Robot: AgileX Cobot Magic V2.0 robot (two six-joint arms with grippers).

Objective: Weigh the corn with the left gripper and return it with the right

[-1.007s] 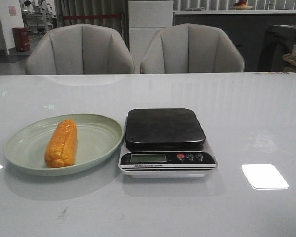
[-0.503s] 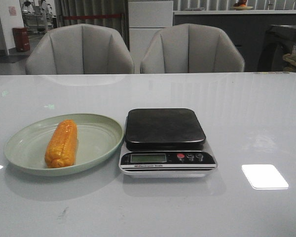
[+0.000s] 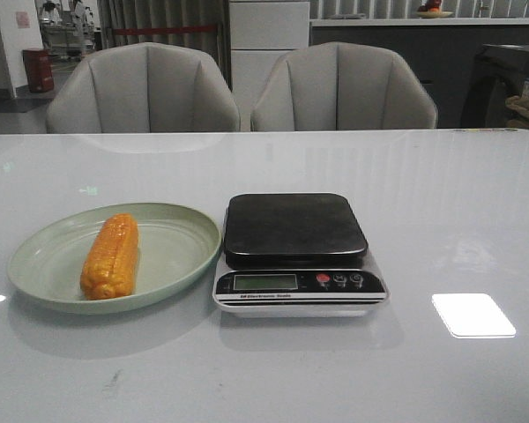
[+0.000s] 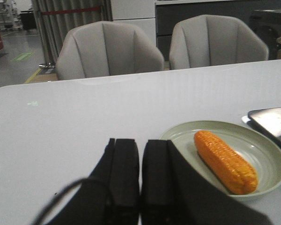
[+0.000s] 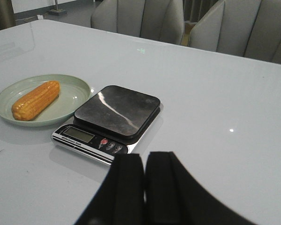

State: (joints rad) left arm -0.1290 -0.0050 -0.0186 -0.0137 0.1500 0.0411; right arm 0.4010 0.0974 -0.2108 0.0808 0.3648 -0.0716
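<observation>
The orange-yellow corn (image 3: 110,256) lies lengthwise in the pale green plate (image 3: 181,251) on the table's left. It also shows in the left wrist view (image 4: 225,161) and the right wrist view (image 5: 36,100). The black-topped electronic scale (image 3: 294,231) stands right beside the plate, with nothing on it. My left gripper (image 4: 140,143) is shut and empty, short of the plate's near-left rim. My right gripper (image 5: 144,157) is shut and empty, on the near side of the scale (image 5: 117,111). Neither gripper shows in the front view.
The glossy white table (image 3: 441,211) reflects a bright patch of light (image 3: 473,315) at the front right. Two grey chairs (image 3: 143,88) stand behind the far edge.
</observation>
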